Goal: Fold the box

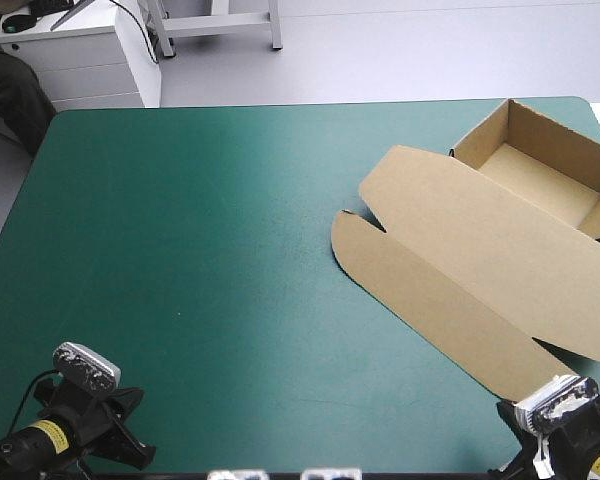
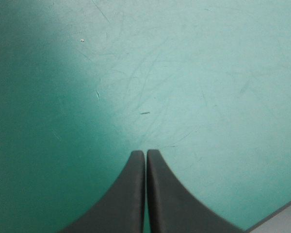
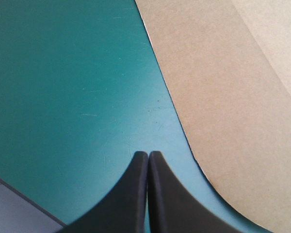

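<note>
The brown box (image 1: 480, 240) is lying on the right half of the bench (image 1: 100, 160), opened out as a tray with its lid flat. The tray (image 1: 540, 180) is standing by the far right corner with its walls raised. The lid (image 1: 520, 270) is stretching from it toward the near right corner, and a long rounded flap (image 1: 420, 295) is lying flat along the lid's side toward the bench's middle. The teal-green cover (image 1: 180, 300) is showing bare across the left half.

The left arm is sitting at the near left corner. Its two black fingers (image 2: 131, 194) are pressing together in one pointed arch, so the left jaws are closed on nothing. Only scuffed teal-green cover is lying ahead of them, and the box is sitting well apart from them, across the bench.

The right arm is sitting at the near right corner, just beside the near end of the flap. Its black fingers (image 3: 136, 194) are also meeting at the middle, so the right jaws are pressed together and gripping nothing. In the right wrist view the flap (image 3: 223, 97) is lying ahead of the jaws and off to one side. Its rounded corner is curving past just beside the fingertips, not between them, with a sliver of cover separating the two. A crease is running across the board farther ahead. The bench's edge is showing on the jaws' other side.
</note>
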Robot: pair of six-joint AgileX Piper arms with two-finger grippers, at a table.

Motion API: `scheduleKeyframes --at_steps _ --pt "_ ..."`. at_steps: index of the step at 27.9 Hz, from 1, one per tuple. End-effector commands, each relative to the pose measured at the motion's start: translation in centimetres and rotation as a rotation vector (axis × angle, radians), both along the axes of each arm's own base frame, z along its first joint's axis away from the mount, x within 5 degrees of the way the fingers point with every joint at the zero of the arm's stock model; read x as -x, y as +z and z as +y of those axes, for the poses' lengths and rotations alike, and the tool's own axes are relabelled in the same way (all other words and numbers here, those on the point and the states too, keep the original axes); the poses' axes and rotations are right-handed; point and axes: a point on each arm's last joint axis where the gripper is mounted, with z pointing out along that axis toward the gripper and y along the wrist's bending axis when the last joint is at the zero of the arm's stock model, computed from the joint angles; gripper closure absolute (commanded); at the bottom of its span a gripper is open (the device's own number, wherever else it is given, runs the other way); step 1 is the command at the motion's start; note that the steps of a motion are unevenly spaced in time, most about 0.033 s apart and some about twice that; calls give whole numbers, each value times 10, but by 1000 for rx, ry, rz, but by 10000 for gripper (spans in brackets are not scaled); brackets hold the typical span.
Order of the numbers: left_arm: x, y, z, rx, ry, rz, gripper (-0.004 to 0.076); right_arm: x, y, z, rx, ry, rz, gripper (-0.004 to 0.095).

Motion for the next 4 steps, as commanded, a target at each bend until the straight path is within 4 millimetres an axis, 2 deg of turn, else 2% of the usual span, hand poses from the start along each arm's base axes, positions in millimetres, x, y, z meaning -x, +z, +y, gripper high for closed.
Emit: scheduleKeyframes --at_steps 1,4 --pt "-4 11 -3 43 4 -57 731 -4 10 1 -23 -5 -57 922" --pt "-3 10 -2 43 8 -42 731 -4 10 1 -23 -5 -57 922"
